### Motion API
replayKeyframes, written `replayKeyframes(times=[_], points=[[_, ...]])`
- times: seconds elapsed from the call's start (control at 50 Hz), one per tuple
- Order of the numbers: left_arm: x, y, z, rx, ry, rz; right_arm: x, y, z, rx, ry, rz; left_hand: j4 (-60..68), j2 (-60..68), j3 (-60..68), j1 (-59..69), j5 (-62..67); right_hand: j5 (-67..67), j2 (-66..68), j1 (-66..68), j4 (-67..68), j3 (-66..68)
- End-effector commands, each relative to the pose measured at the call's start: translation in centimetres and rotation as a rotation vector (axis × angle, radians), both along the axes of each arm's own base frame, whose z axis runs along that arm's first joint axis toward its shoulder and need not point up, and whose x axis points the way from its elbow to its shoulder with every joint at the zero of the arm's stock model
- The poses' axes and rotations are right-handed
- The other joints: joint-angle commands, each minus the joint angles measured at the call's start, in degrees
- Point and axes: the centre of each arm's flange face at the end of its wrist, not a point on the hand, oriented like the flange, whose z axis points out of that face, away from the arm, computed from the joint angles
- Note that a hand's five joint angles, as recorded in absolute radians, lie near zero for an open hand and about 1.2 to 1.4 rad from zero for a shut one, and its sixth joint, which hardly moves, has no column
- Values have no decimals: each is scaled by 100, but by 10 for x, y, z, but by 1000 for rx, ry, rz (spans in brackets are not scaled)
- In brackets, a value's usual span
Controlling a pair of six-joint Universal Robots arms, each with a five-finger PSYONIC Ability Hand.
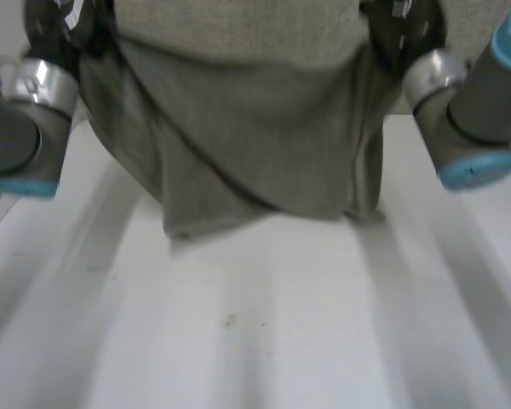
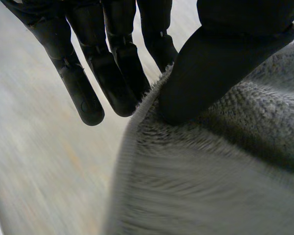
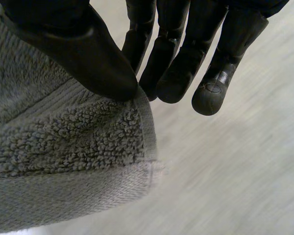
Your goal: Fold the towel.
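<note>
— From overhead, where is the towel (image 1: 255,145)?

— Hanging like a curtain from twelve o'clock down to the centre, strung between the left arm (image 1: 21,128) at nine and the right arm (image 1: 477,111) at two. Its lower hem looks to be just meeting the table (image 1: 264,341). I'd say it is held high so the cloth drops flat and straight before it is laid over for a fold.

— And the camera on the left wrist?

— The left hand (image 2: 206,63) has the towel's edge pinched, with the thumb pressed onto the pile and the cloth trapped against the fingers (image 2: 81,88) behind. The fingers are nearly straight and run out past the hem. It is a light edge grip that leaves the cloth free to hang.

— The right wrist?

— Much the same. The right hand (image 3: 78,49) clamps a stitched corner between the thumb and barely bent fingers, with the table well below. One hand at each upper end holds the top edge, which sags in between.
</note>
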Motion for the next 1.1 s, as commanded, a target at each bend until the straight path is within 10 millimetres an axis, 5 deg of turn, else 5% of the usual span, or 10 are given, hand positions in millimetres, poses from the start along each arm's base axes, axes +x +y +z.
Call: replayKeyframes(times=[0.02,0.1,0.2,0.32,0.36,0.52,0.82,0.86,0.9,1.1], points=[[0,5,50,-183,158,34,2,12,67,-310,-148,16,1025,1024,1030,1148,1105,321,503,318,329,339],[-4,10,34,-110,148,35,1,17,49,-252,-116,27,1025,1024,1030,1148,1105,321,503,318,329,339],[2,26,-31,122,72,49,-1,27,6,-119,-48,48,1025,1024,1030,1148,1105,321,503,318,329,339],[8,50,-95,311,5,61,-5,48,-80,109,95,138,1025,1024,1030,1148,1105,321,503,318,329,339],[13,68,-135,434,-39,61,-7,65,-125,228,156,181,1025,1024,1030,1148,1105,321,503,318,329,339],[17,110,-201,654,-154,17,-27,98,-204,410,350,190,1025,1024,1030,1148,1105,321,503,318,329,339],[21,154,-198,678,-278,2,-71,121,-198,669,240,106,1025,1024,1030,1148,1105,321,503,318,329,339],[21,155,-198,678,-279,0,-76,119,-199,720,183,92,1025,1024,1030,1148,1105,-699,-517,-702,-691,-681],[22,155,-199,680,-274,5,-83,111,-203,781,94,75,1025,1024,1030,1148,1105,-3564,-3382,-3567,-3557,-3547],[25,151,-198,678,-265,13,-82,97,-215,806,59,71,1025,1024,1030,1148,1105,-4231,-4049,-4234,-4224,-4214]])
